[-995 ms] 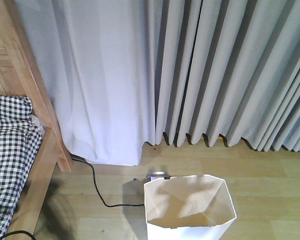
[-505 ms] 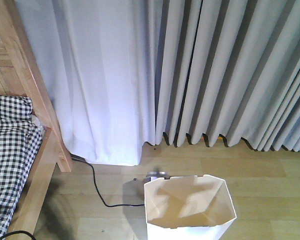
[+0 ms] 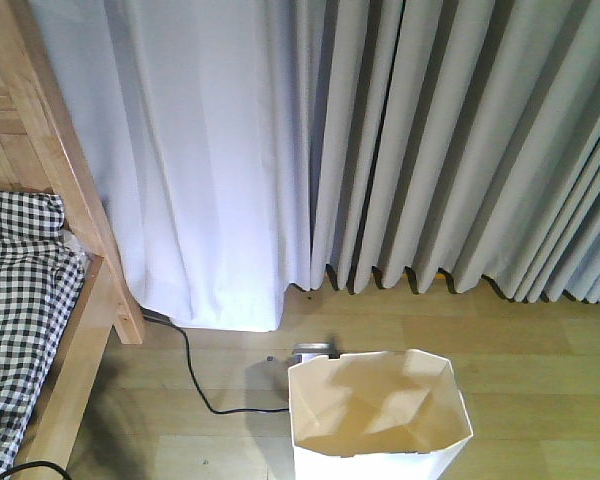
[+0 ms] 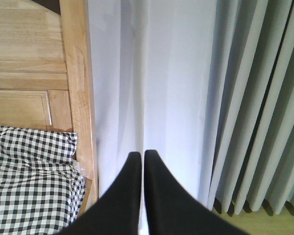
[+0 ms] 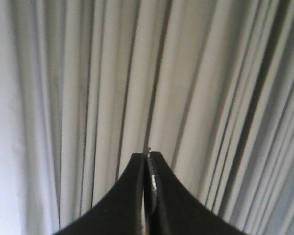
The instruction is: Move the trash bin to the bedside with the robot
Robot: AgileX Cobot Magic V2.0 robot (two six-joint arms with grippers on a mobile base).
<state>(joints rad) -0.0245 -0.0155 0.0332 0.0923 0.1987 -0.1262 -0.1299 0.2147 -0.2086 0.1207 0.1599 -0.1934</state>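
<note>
The white trash bin (image 3: 380, 430) stands on the wooden floor at the bottom centre of the front view, its notched rim open and its inside empty. The light wooden bed frame (image 3: 75, 215) with checked gingham bedding (image 3: 20, 300) is at the left, a floor gap away from the bin. The bed frame (image 4: 78, 98) and bedding (image 4: 29, 191) also show in the left wrist view. My left gripper (image 4: 139, 155) is shut and empty, pointing at the white curtain beside the bed post. My right gripper (image 5: 147, 155) is shut, pointing at grey curtains. Neither gripper shows in the front view.
White and grey curtains (image 3: 380, 150) hang to the floor along the whole back. A black cable (image 3: 195, 385) runs over the floor between bed post and bin. A small grey object (image 3: 315, 350) lies just behind the bin. Bare wooden floor (image 3: 540, 360) lies right of the bin.
The shadow pattern inside the bin has shifted a little. The bin, bed and curtains stay in the same places in the view.
</note>
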